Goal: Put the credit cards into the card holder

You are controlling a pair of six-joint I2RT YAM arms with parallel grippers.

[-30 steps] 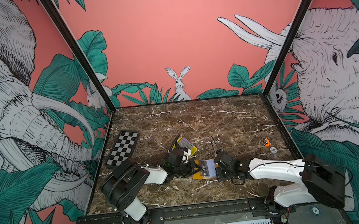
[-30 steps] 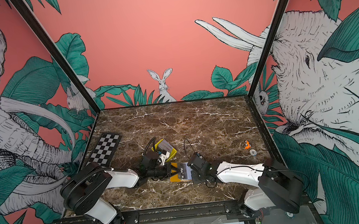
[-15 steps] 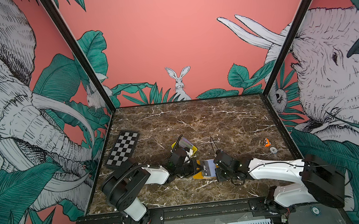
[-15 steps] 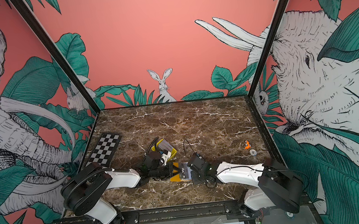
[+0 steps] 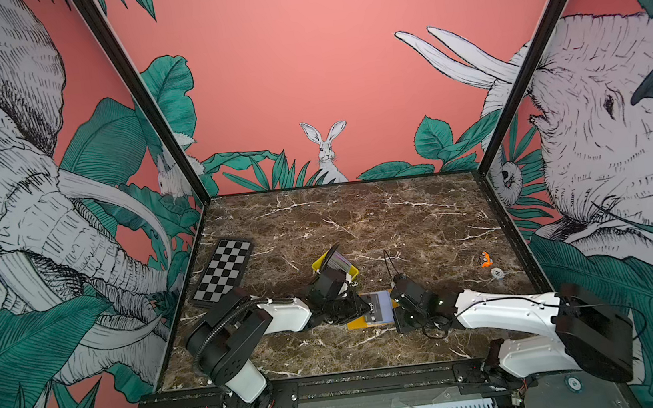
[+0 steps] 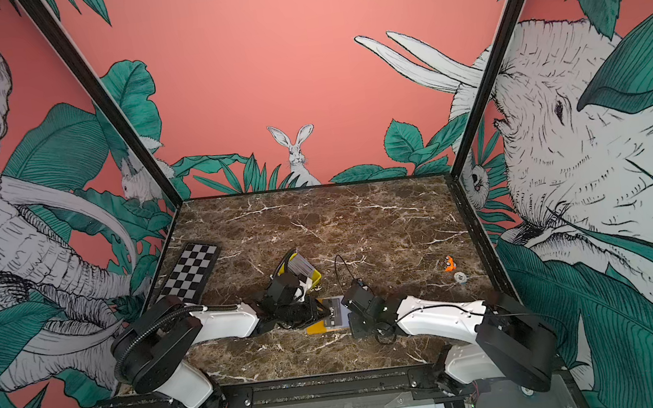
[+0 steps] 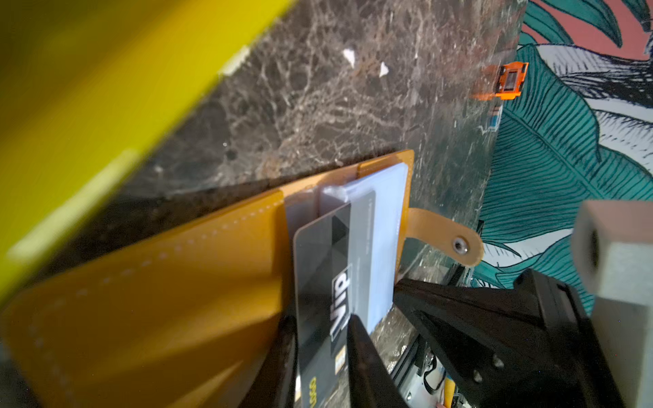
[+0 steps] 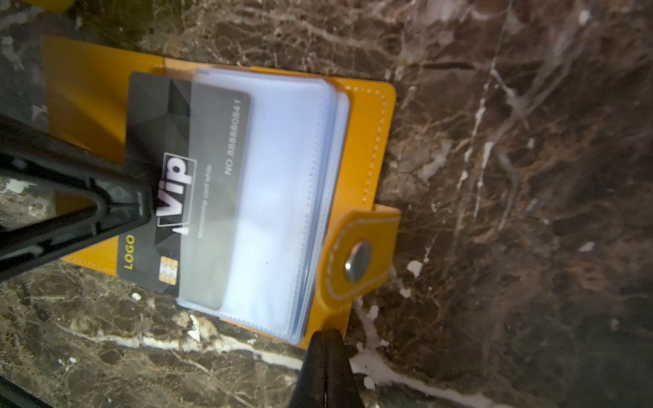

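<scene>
The orange card holder (image 8: 364, 141) lies open on the marble between both arms, its clear sleeves (image 8: 282, 176) up and its snap tab (image 7: 456, 243) out; it shows in both top views (image 5: 358, 323) (image 6: 317, 328). One black VIP credit card (image 8: 159, 116) sits about halfway inside the top sleeve. My left gripper (image 7: 319, 323) straddles the card's outer end, fingers apart, the card face (image 7: 318, 275) showing between them. My right gripper (image 8: 327, 335) is shut, tips pressing on the holder's corner. More credit cards (image 5: 339, 259) stand in the yellow tray (image 5: 319, 265).
The yellow tray (image 7: 88, 88) stands just behind my left gripper. A checkerboard plate (image 5: 224, 275) lies at the back left. A small orange piece (image 5: 485, 259) and a small grey disc (image 5: 496, 273) sit near the right wall.
My left gripper's fingers have parted from the card, which stays partly in the sleeve. The right gripper has kept still on the holder.
</scene>
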